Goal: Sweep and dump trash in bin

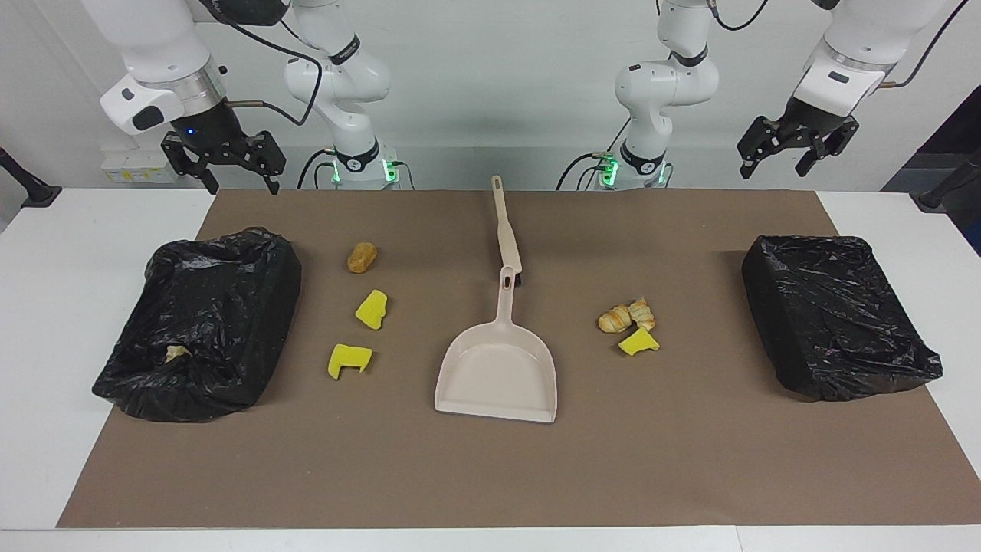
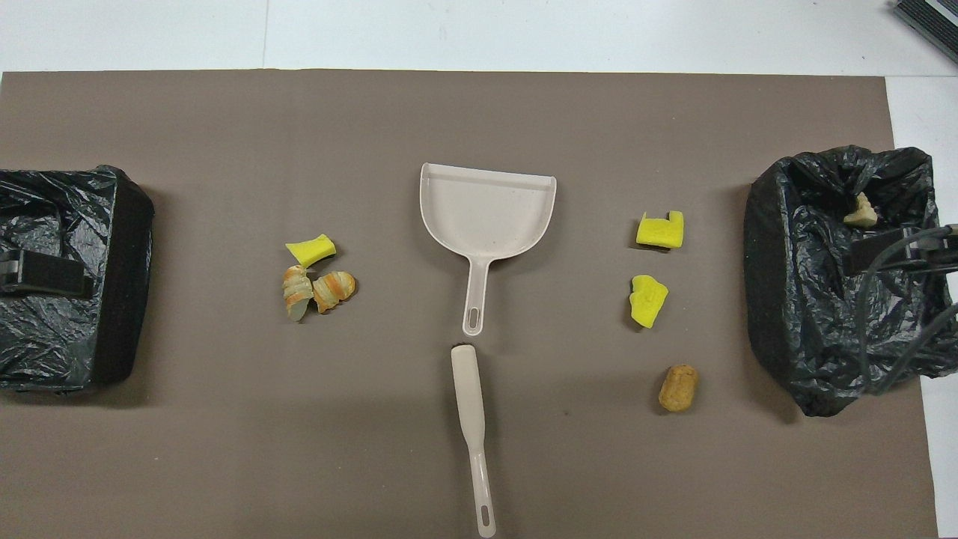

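I am logging both arms waiting raised, right gripper [image 1: 223, 162] upper left and left gripper [image 1: 794, 143] upper right of the facing frame, each spread open and empty. Brush [image 1: 506, 228] is lying mid-frame, long axis running away from the robots, roughly equidistant from both grippers; dustpan [image 1: 498, 369] below it, trash [image 1: 371, 309] flanking, bin [image 1: 201, 323] at frame's left.

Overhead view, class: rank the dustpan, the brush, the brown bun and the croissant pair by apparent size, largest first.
1. Dustpan
2. Brush
3. Croissant pair
4. Brown bun
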